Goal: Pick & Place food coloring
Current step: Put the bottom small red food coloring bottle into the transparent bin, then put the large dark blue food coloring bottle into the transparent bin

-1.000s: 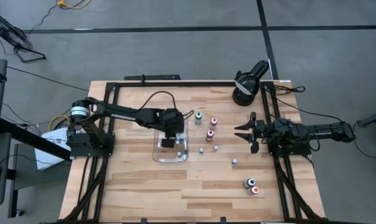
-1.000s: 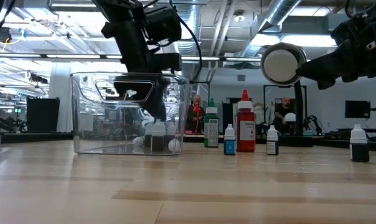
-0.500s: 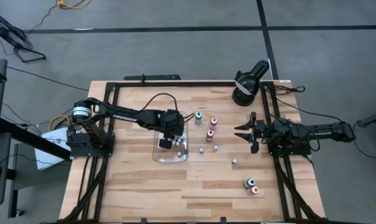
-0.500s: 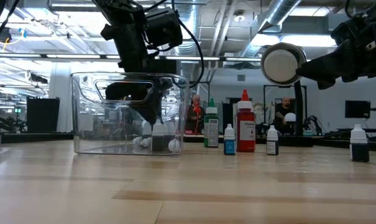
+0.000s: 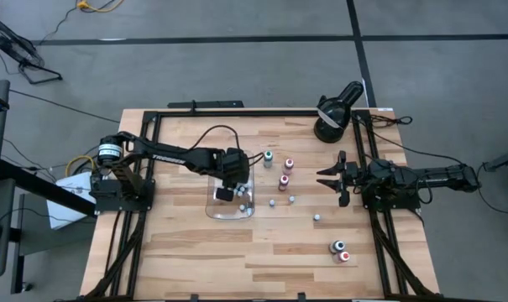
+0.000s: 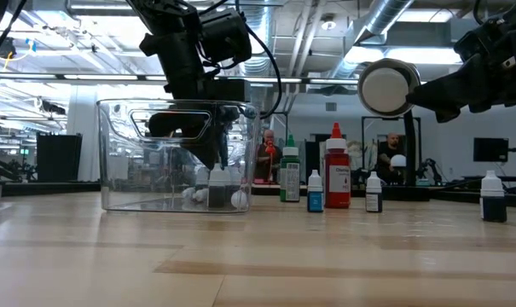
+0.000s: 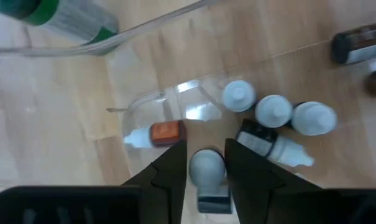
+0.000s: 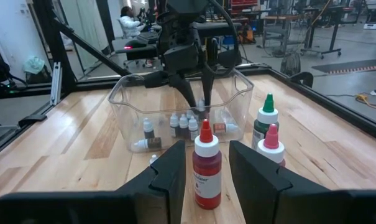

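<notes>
Inside the clear tray (image 6: 113, 153), left pincer (image 7: 206, 163) stands apart around a white-capped bottle (image 7: 207, 167).

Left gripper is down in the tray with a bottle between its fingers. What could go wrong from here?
1. The left gripper straddles an upright bottle in the tray; lifting out could drag or tip it.
2. Other bottles crowd close beside the fingers, so a sideways move might knock them over.
3. The arm hangs close to the tray wall and could nudge the tray.
</notes>
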`<state>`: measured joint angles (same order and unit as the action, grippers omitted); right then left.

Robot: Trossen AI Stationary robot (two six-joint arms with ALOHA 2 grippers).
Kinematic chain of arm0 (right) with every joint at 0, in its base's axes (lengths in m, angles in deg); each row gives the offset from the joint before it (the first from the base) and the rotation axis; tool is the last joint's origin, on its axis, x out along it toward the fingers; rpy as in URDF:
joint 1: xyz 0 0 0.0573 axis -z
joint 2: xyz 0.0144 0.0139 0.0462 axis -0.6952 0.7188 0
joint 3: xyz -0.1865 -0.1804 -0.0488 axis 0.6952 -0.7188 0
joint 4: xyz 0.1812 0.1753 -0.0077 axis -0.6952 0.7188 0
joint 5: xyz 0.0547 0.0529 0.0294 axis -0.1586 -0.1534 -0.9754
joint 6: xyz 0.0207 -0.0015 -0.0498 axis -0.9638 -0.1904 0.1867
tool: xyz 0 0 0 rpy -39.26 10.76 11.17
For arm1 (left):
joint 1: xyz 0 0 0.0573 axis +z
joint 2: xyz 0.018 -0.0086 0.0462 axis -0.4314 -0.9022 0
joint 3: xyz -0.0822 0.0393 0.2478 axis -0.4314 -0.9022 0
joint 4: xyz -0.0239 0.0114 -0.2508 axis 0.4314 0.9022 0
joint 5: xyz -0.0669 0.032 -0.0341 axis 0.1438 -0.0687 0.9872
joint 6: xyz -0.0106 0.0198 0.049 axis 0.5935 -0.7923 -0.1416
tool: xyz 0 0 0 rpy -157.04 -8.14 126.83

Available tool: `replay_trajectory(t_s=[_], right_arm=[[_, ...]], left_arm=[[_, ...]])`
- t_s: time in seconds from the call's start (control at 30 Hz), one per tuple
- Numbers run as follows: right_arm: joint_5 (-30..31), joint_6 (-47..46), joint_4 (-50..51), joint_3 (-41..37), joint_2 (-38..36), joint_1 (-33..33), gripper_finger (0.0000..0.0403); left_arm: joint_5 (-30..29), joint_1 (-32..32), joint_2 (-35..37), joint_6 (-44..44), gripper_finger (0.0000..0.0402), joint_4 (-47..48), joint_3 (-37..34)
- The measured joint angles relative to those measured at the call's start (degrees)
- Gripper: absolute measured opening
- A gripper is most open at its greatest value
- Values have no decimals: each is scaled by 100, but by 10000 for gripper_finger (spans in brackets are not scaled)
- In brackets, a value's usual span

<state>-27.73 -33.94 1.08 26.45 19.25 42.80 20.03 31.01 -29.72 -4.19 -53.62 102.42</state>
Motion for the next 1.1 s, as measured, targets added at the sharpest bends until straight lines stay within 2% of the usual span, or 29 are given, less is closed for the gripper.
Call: replay_trajectory(t_s=[0.2, 0.47, 0.9, 0.97, 1.1], right_arm=[[0, 1, 1, -1, 0, 0, 113], [0, 2, 1, 0, 0, -1, 113], [0, 1, 0, 0, 1, 1, 113], [0, 2, -1, 0, 0, 1, 113], [0, 2, -1, 1, 1, -1, 113]], left_arm=[[137, -2, 2, 0, 123, 0, 0], [48, 0, 43, 32, 120, -86, 0], [51, 0, 1021, 549, 118, -187, 2], [116, -7, 1137, 281, 118, -331, 5], [483, -37, 1205, -1091, 118, -526, 7]])
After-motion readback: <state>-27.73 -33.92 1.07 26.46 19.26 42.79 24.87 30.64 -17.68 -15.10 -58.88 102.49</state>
